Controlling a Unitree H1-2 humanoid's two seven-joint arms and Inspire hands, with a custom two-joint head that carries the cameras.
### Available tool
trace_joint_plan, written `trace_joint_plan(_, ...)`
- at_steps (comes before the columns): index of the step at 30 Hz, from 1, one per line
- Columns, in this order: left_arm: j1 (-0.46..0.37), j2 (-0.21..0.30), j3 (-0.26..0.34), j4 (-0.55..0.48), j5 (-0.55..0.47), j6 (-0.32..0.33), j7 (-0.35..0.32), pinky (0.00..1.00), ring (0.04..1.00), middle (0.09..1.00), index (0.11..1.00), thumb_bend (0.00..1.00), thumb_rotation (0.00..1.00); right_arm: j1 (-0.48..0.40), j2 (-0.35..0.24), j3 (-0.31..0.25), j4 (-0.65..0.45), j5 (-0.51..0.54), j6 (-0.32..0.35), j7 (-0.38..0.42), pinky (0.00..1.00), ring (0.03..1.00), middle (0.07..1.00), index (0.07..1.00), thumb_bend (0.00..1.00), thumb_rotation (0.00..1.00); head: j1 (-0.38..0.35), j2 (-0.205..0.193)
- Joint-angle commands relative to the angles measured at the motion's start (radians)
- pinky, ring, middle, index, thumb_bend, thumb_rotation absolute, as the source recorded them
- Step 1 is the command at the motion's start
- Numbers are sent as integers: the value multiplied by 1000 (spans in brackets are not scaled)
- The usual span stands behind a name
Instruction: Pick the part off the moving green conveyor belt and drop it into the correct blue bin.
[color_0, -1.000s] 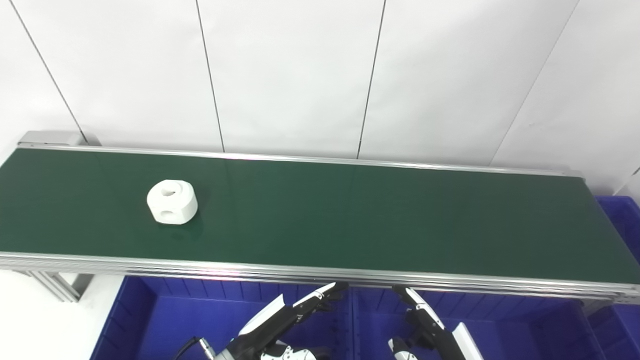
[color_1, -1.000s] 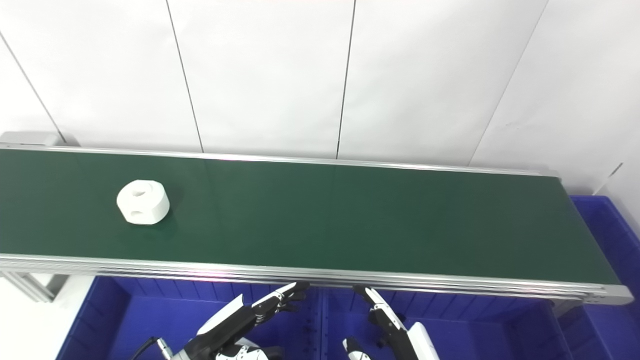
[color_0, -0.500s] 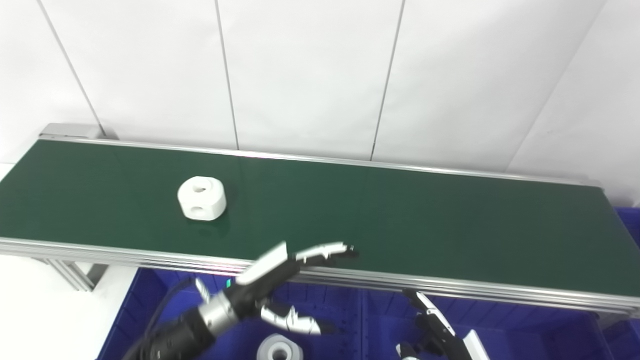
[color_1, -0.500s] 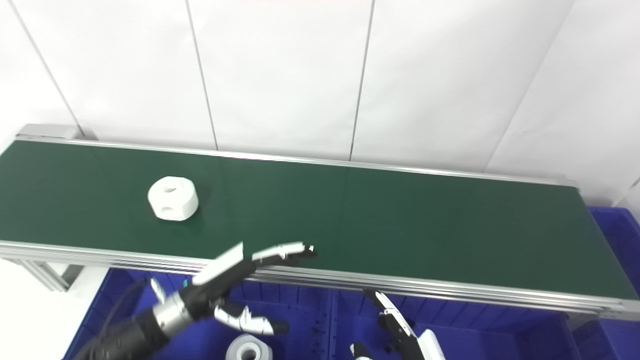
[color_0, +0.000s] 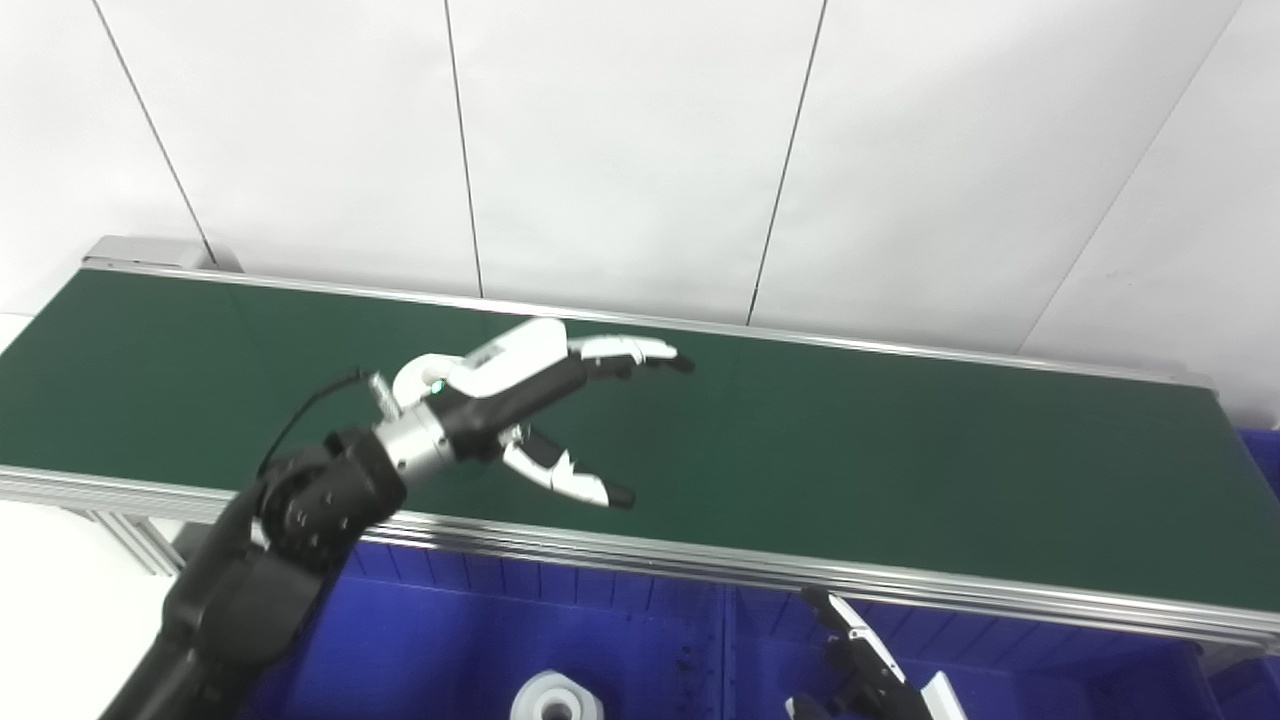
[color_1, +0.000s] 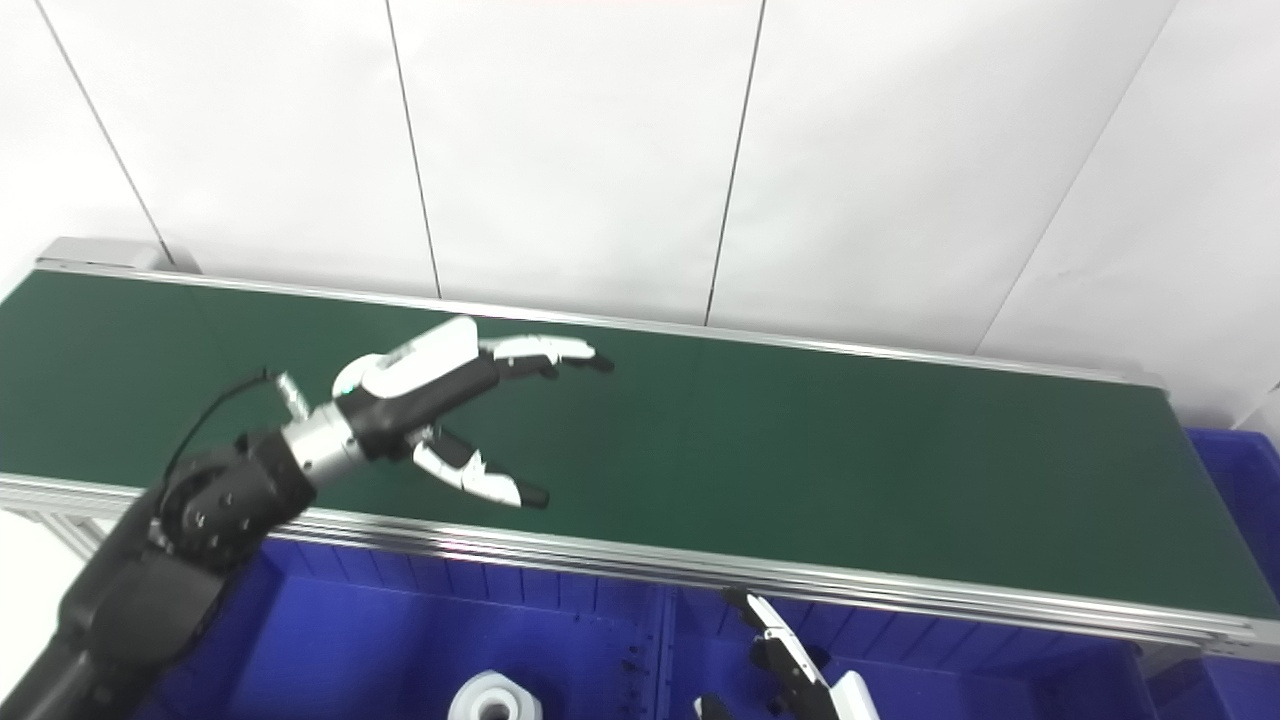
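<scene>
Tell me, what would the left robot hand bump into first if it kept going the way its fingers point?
Probably nothing soon. The left robot hand points right along the green conveyor belt, and that stretch looks bare. Its height above the belt is hard to judge.

The left hand (color_0: 520, 400), white shells over black fingers, is spread wide and holds nothing; its fingers (color_0: 630, 352) reach toward 3 o'clock, its thumb (color_0: 565, 478) toward 4 o'clock. Its dark arm (color_0: 260, 560) enters from 7 o'clock. The right hand (color_1: 790, 670) sits low at 6 o'clock, mostly cropped.
</scene>
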Motion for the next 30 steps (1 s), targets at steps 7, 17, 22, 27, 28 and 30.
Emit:
trace_joint_plan(7, -179, 4, -15, 138, 27, 30, -9, 773, 896, 913, 875, 870, 375, 1, -1, 3, -39, 4, -53, -12, 857, 905, 938, 910, 224, 593, -4, 5)
trace_joint_plan(17, -317, 0, -66, 363, 80, 14, -19, 812, 930, 937, 914, 907, 416, 10, -1, -1, -63, -20, -29, -11, 844, 903, 934, 907, 227, 613, -20, 6)
trace_joint_plan(22, -356, -6, -87, 444, 69, 15, -63, 850, 962, 969, 938, 944, 397, 15, 0, -2, -78, -33, -27, -11, 841, 904, 932, 905, 220, 569, -28, 10)
trace_joint_plan(27, -370, -12, -112, 464, 69, 37, -116, 902, 994, 999, 963, 993, 386, 17, 0, -1, -88, -26, -24, -6, 835, 899, 932, 904, 234, 622, -31, 13)
trace_joint_plan(28, -372, -14, -116, 468, 68, 38, -122, 931, 998, 1000, 964, 999, 379, 16, -1, 0, -90, -22, -23, -4, 839, 903, 935, 907, 234, 619, -31, 13)
trace_joint_plan(30, -381, -19, -136, 480, 82, 68, -154, 973, 1000, 1000, 976, 1000, 382, 14, 0, 2, -94, -17, -18, 0, 843, 904, 936, 909, 236, 628, -34, 13)
